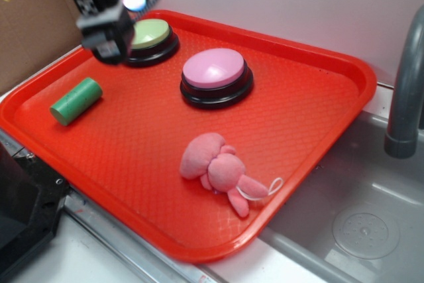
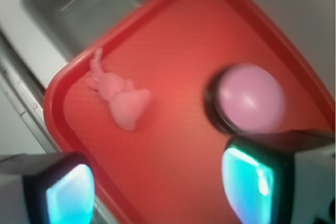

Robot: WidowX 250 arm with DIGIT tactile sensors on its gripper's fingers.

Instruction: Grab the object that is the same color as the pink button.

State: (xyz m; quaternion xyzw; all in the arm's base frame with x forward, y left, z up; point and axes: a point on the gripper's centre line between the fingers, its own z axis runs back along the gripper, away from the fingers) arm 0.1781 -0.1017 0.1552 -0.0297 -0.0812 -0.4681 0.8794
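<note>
Plush toy (image 1: 220,169), pink and fuzzy with a thin white string loop, lying on its side near the front edge of the tray (image 1: 311,117), nearest the exterior camera. Tray: large, red, textured, resting on the surface (image 1: 66,256) beside a grey sink (image 1: 358,217). Pink button (image 1: 215,76): domed, on a black base, near the tray's centre, well apart from the toy. Yellow-green button (image 1: 151,39): towards the back left corner. Green cylinder (image 1: 75,101): lying flat by the left edge. Hand (image 1: 109,48): hovering above the back left corner just beside the yellow-green button; the wrist view shows its fingers (image 2: 252,182) spread apart, holding nothing.
</note>
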